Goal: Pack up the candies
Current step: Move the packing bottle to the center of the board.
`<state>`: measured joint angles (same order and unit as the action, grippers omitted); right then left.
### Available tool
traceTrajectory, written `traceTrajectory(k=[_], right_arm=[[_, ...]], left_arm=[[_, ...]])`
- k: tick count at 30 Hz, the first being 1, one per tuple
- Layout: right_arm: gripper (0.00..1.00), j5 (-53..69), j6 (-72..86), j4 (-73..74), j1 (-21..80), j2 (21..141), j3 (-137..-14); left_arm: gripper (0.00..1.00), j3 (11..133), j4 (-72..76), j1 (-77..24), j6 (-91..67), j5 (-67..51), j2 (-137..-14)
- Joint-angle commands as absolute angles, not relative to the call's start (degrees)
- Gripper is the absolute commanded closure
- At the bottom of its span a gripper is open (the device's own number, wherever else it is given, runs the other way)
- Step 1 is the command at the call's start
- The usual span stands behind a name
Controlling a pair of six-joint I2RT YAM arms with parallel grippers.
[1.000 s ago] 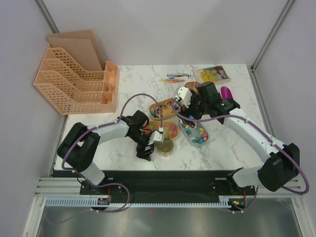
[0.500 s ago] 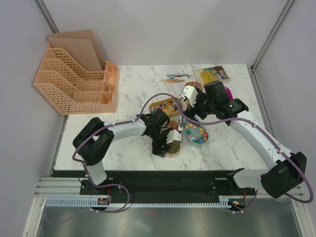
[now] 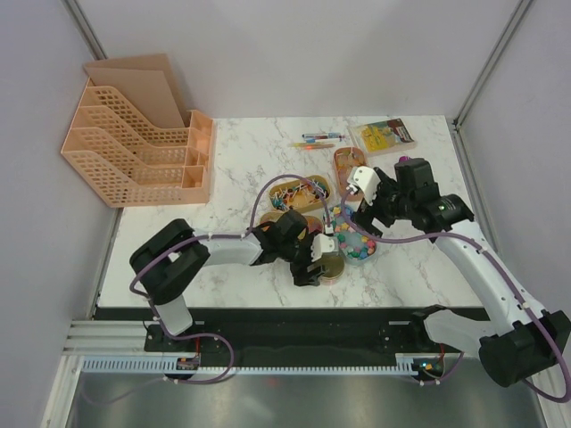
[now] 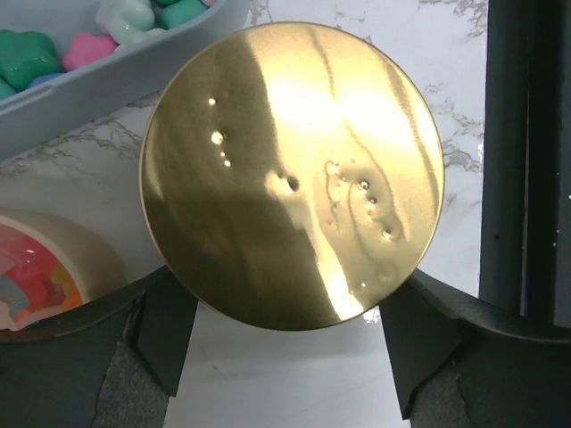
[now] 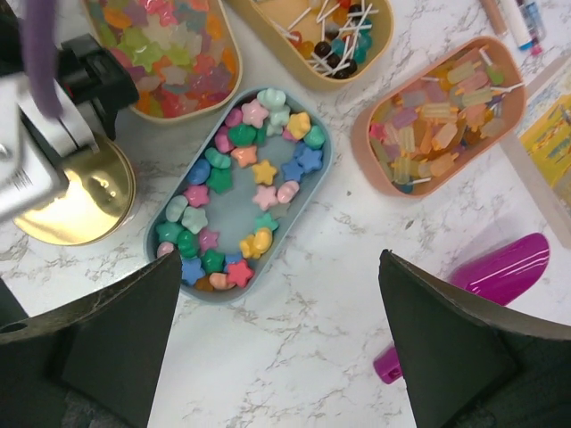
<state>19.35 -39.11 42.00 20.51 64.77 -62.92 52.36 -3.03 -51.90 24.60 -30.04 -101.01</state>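
The candies lie in several oval trays: pastel stars in a blue-grey tray (image 5: 201,227) (image 3: 354,245), gummies in a beige tray (image 5: 169,53), stick sweets in a yellow tray (image 5: 321,36) (image 3: 299,190), ice-lolly shapes in a peach tray (image 5: 442,116) (image 3: 348,163). My left gripper (image 4: 290,343) (image 3: 321,260) is shut on a round gold tin (image 4: 290,174) (image 3: 332,269), its fingers (image 4: 419,343) pressing the tin's edges, just left of the blue-grey tray. My right gripper (image 5: 281,357) (image 3: 368,214) hangs open and holds nothing, above the marble right of that tray.
A magenta object (image 5: 500,276) lies right of the right gripper. Pens (image 3: 317,138) and a yellow packet (image 3: 384,134) lie at the table's back. A peach file organiser (image 3: 134,143) stands at the back left. The left arm covers most of the beige tray from above.
My left gripper has carried the gold tin rightward until it sits beside the blue-grey tray. My right gripper has drawn away to the right, off the trays.
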Motion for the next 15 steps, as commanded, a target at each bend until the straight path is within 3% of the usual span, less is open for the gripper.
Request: traceTrajectory(k=[1, 8, 15], right_arm=[[0.02, 23.72, -40.34, 43.94, 19.07, 63.02, -60.74], [0.02, 27.60, -44.12, 44.47, 18.72, 62.75, -55.64], [0.02, 33.39, -51.67, 46.14, 18.19, 64.77, -53.97]], left_arm=[[0.16, 42.38, 13.33, -52.47, 14.68, -26.98, -101.16], [0.11, 30.59, 27.67, -53.87, 17.83, -29.08, -103.17], [0.10, 37.95, 24.35, -55.28, 20.74, -27.87, -117.49]])
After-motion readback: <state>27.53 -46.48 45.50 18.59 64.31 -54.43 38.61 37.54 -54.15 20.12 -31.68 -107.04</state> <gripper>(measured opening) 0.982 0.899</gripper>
